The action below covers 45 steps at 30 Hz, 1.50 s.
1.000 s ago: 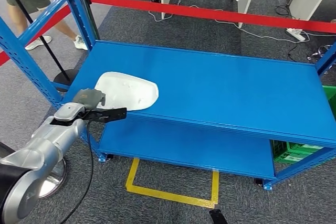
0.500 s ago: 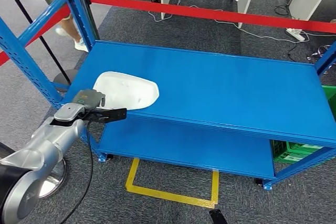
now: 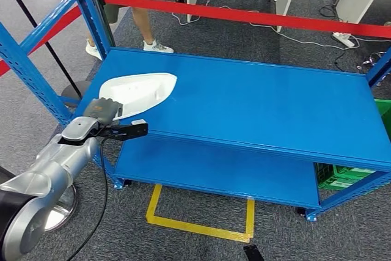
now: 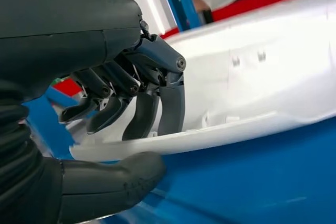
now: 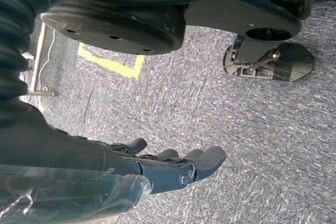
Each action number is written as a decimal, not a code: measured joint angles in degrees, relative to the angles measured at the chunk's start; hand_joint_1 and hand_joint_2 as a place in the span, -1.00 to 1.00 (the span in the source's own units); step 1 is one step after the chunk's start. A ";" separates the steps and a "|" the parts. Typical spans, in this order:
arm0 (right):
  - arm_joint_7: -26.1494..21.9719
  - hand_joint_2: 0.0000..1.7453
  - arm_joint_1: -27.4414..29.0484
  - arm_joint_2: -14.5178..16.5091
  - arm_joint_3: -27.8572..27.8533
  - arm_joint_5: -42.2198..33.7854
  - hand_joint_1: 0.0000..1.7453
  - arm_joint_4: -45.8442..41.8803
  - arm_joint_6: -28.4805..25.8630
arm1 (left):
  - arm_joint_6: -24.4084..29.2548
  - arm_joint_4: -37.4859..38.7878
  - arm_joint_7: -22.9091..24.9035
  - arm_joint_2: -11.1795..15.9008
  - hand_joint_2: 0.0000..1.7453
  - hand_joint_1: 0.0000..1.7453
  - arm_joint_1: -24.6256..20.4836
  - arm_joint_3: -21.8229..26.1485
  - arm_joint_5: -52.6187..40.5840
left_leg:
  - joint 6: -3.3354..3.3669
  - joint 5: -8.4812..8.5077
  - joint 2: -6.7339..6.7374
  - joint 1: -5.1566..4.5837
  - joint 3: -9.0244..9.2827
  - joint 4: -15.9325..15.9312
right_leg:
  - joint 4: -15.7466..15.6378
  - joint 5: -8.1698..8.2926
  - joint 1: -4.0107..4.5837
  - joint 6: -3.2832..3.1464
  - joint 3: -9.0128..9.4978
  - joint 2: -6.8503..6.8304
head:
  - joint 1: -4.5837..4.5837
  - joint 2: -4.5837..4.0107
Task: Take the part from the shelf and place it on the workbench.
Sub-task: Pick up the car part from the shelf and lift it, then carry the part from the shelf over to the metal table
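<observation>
Left hand grips the white part at the shelf's front corner

The left hand (image 3: 102, 112) holds the near end of the white part (image 3: 138, 91): dark fingers (image 4: 152, 111) curl inside its rim, thumb beneath. The part's long axis runs away from the hand across the blue shelf (image 3: 258, 102). The right hand (image 5: 174, 166) hangs above the floor, fingers extended, holding nothing.

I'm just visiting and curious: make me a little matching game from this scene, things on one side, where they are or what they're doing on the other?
Things:
1. white part
2. left hand
3. right hand
4. red barrier tape

States:
A. hangs over the grey carpet, holding nothing
B. stretched behind the shelf
C. grips the part's rim
D. on the blue shelf, one end held

Pairs: 1-D, 2-C, 3-A, 4-B
</observation>
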 joint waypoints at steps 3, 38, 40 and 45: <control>-0.05 1.00 0.13 0.00 -0.26 -0.04 -1.00 0.00 -0.13 | 3.23 -0.13 -1.36 -0.49 1.00 1.00 -0.40 -0.08 -0.40 | 0.00 0.00 0.00 -0.01 -0.01 0.00 | -0.01 0.00 -0.02 0.00 -0.02 -0.01 | 0.00 0.00; -0.76 1.00 1.23 0.04 -4.79 -1.78 -1.00 0.00 -0.81 | 20.08 -16.97 -8.67 -7.98 1.00 1.00 -3.60 -10.06 4.25 | -0.02 -0.05 0.01 -0.05 -0.04 0.00 | -0.01 0.04 -0.07 0.07 0.31 0.07 | -0.01 0.00; -0.85 1.00 1.23 0.04 -5.18 -1.80 -1.00 0.00 -0.82 | 19.37 -20.09 -7.88 -7.80 1.00 1.00 -3.10 -12.44 5.64 | -0.02 -0.05 0.01 -0.05 -0.04 0.00 | -0.01 0.03 -0.07 0.07 0.31 0.06 | 0.00 0.00; -1.09 1.00 1.23 0.21 -5.69 -1.69 -1.00 0.00 -0.83 | 18.38 -24.56 -6.90 -7.07 1.00 1.00 -1.99 -16.91 8.68 | 0.57 -0.50 0.01 -0.43 -0.07 0.15 | -0.19 -0.05 -0.43 0.43 0.46 0.07 | -0.01 0.00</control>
